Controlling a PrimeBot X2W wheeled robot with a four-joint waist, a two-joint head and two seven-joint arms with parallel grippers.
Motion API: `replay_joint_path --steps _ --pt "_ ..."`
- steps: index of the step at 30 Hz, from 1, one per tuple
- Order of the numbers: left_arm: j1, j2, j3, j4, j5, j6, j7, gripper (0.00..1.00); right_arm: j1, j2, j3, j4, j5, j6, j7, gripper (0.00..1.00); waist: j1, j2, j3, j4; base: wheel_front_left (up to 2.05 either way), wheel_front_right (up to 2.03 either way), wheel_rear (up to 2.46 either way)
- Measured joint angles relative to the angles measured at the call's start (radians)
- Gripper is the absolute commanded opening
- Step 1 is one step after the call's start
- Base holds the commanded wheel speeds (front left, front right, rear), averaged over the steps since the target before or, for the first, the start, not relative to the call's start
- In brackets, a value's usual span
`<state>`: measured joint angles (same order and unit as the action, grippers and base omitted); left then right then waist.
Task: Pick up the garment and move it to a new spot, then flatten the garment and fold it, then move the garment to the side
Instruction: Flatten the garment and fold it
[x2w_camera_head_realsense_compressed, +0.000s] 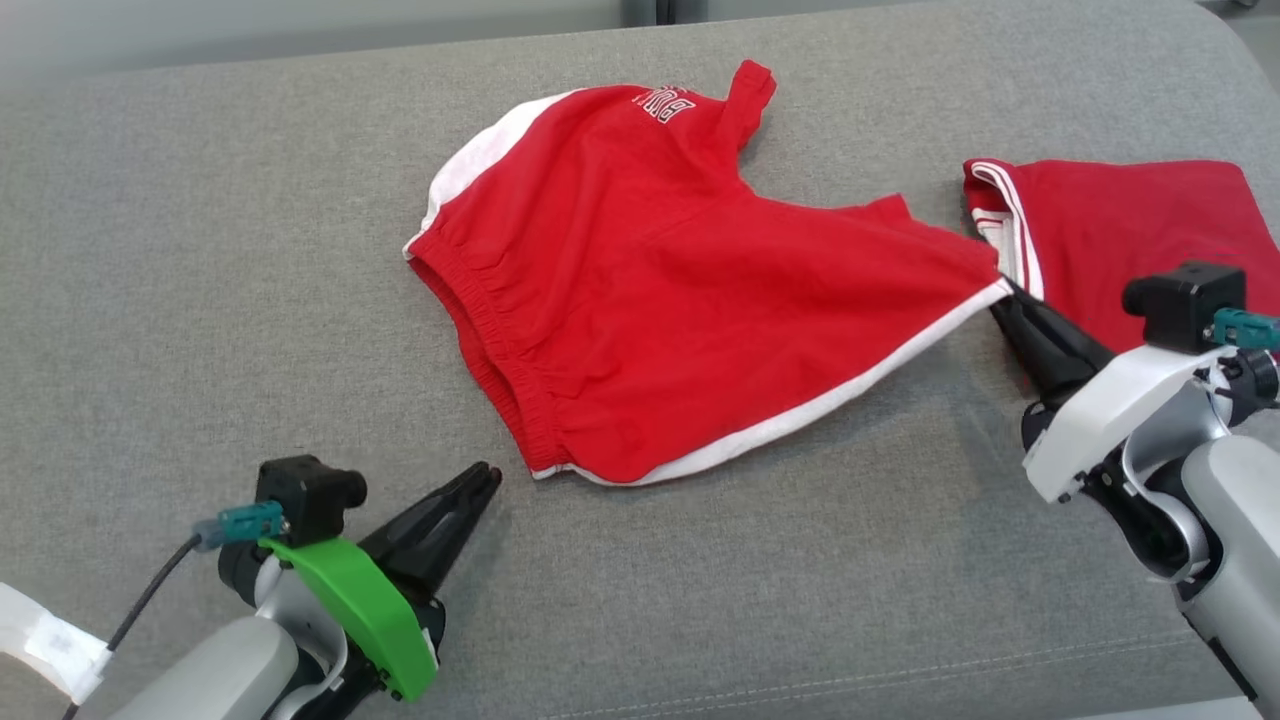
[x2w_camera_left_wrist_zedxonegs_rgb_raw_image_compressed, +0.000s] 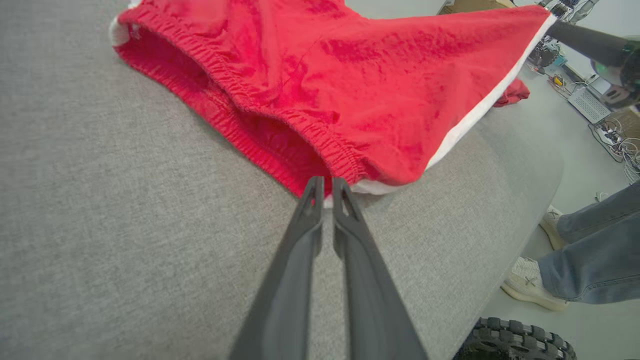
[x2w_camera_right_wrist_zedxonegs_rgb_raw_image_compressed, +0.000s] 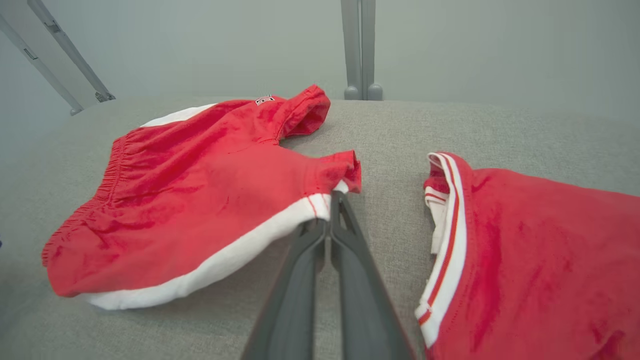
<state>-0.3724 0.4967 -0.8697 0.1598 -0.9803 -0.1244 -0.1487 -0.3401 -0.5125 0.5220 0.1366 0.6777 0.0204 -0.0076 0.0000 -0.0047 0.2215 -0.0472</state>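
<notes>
The garment (x2w_camera_head_realsense_compressed: 700, 300) is a pair of red shorts with white side trim, spread loosely on the grey cushion (x2w_camera_head_realsense_compressed: 200, 300). My right gripper (x2w_camera_head_realsense_compressed: 1003, 290) is shut on the white-trimmed corner of one leg hem, which it holds slightly raised and stretched to the right; the right wrist view shows the hem (x2w_camera_right_wrist_zedxonegs_rgb_raw_image_compressed: 320, 205) pinched at the fingertips. My left gripper (x2w_camera_head_realsense_compressed: 487, 474) lies low at the front left, fingers together, its tips just short of the elastic waistband corner (x2w_camera_left_wrist_zedxonegs_rgb_raw_image_compressed: 345, 170). Nothing is held between them.
A second red garment (x2w_camera_head_realsense_compressed: 1130, 230) with a striped white collar lies at the right, just behind my right gripper. A person's legs and shoes (x2w_camera_left_wrist_zedxonegs_rgb_raw_image_compressed: 590, 260) stand on the floor beyond the cushion's edge, by a black wheel (x2w_camera_left_wrist_zedxonegs_rgb_raw_image_compressed: 515, 340).
</notes>
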Motion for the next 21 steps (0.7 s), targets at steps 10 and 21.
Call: replay_joint_path --steps 10,21 --pt "-0.005 -0.034 -0.048 0.048 0.030 0.000 0.001 1.00 0.021 0.001 0.015 -0.039 0.003 0.000 0.038 0.00 0.0000 0.0000 0.033 -0.008 0.00 0.00 0.00" --pt "-0.061 -0.078 -0.084 0.097 0.065 0.000 -0.021 1.00 0.020 -0.014 0.012 -0.065 0.003 -0.005 0.053 0.00 0.0000 0.0000 0.056 -0.040 0.00 0.00 0.00"
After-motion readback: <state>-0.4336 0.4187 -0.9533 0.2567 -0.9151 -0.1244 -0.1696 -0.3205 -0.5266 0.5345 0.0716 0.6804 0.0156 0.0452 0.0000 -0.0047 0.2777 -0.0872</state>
